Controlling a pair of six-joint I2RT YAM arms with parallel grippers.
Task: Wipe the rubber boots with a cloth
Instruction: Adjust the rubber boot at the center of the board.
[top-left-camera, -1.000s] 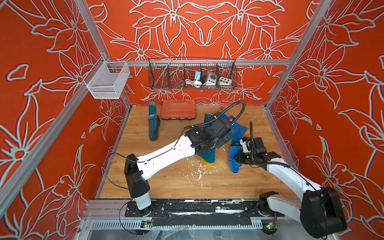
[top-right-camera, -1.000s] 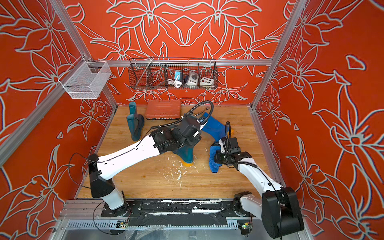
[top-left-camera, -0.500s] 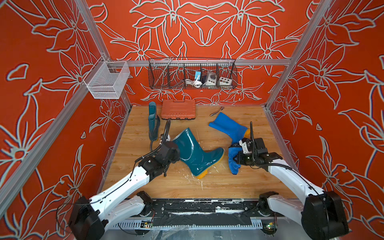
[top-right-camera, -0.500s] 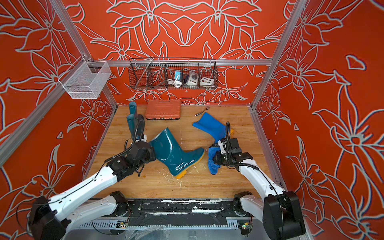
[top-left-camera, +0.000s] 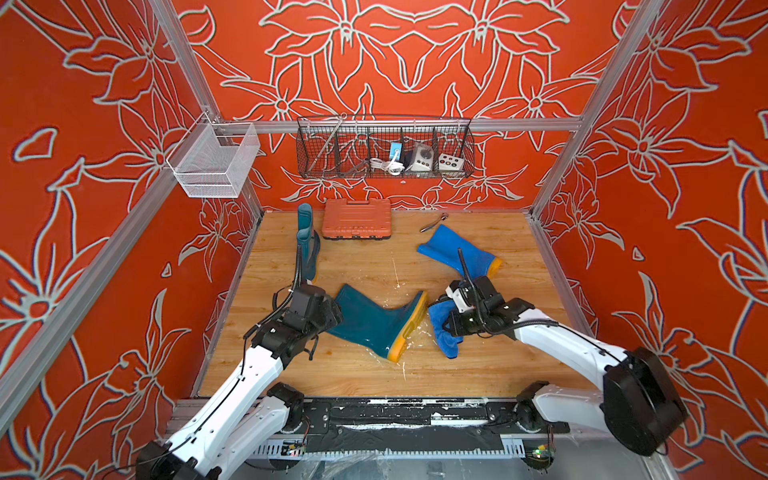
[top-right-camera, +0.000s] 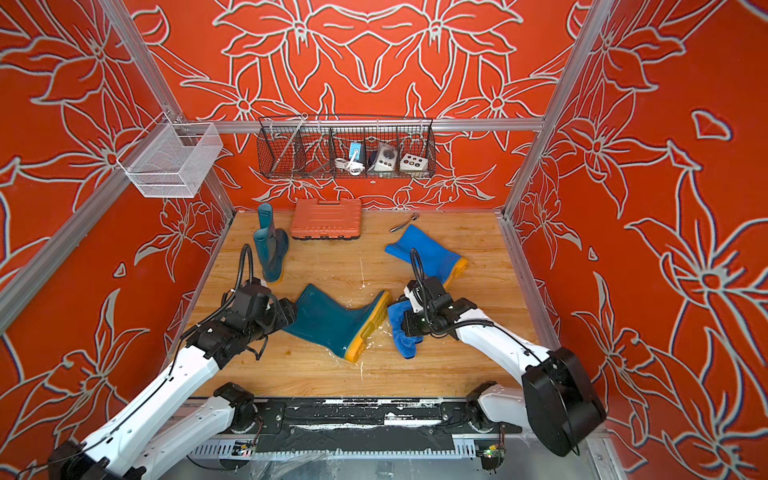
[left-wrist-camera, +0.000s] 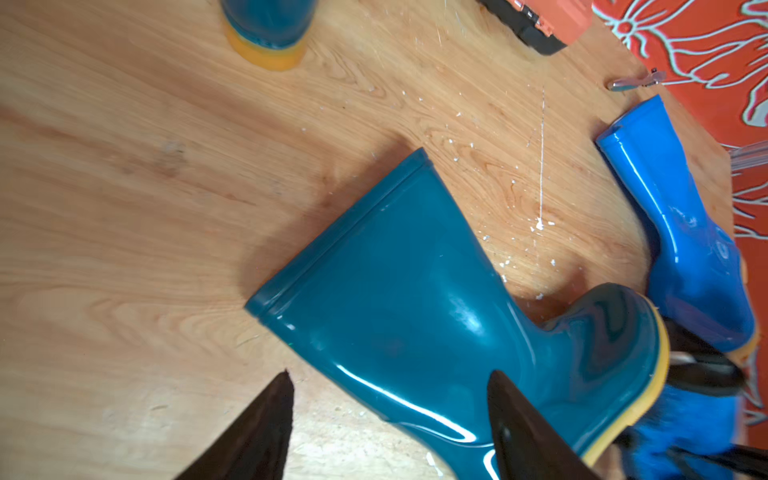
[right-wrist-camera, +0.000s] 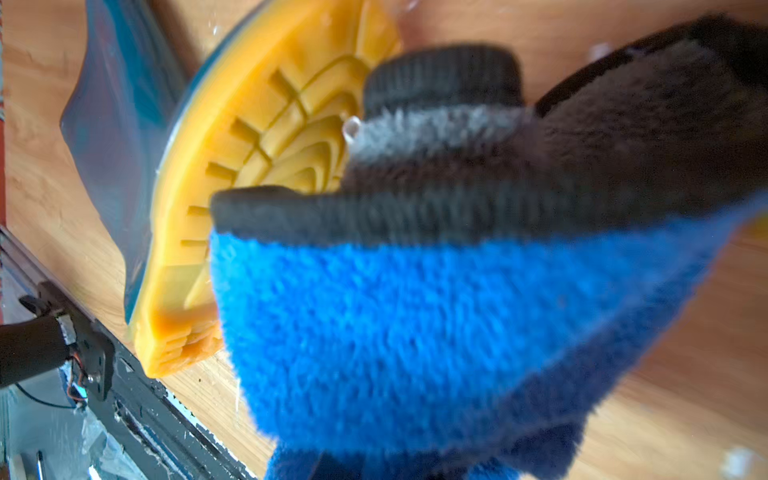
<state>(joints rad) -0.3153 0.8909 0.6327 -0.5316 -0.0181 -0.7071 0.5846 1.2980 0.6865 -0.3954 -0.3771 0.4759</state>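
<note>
One dark teal rubber boot (top-left-camera: 374, 322) (top-right-camera: 332, 322) lies on its side mid-floor, its yellow sole (right-wrist-camera: 266, 166) facing my right gripper. My left gripper (top-left-camera: 332, 311) (left-wrist-camera: 390, 374) is open at that boot's shaft, one finger over the shaft (left-wrist-camera: 415, 291), the other over bare wood. Another teal boot (top-left-camera: 307, 245) stands upright at the back left. The bright blue boot (top-left-camera: 457, 251) (left-wrist-camera: 685, 232) lies at the back right. My right gripper (top-left-camera: 451, 322) is shut on the blue cloth (top-left-camera: 444, 328) (right-wrist-camera: 415, 311), which hangs beside the sole and hides its fingers.
An orange case (top-left-camera: 356, 218) lies against the back wall, with a small metal tool (top-left-camera: 434, 222) to its right. A dark wire basket (top-left-camera: 384, 149) and a white mesh basket (top-left-camera: 212, 162) hang on the walls. White specks dot the wooden floor (top-left-camera: 478, 374).
The teal boot, held upright mid-floor a second ago, has come down toward the left front onto its side. My left arm drew back and its jaws opened. The right arm moved left with the cloth.
</note>
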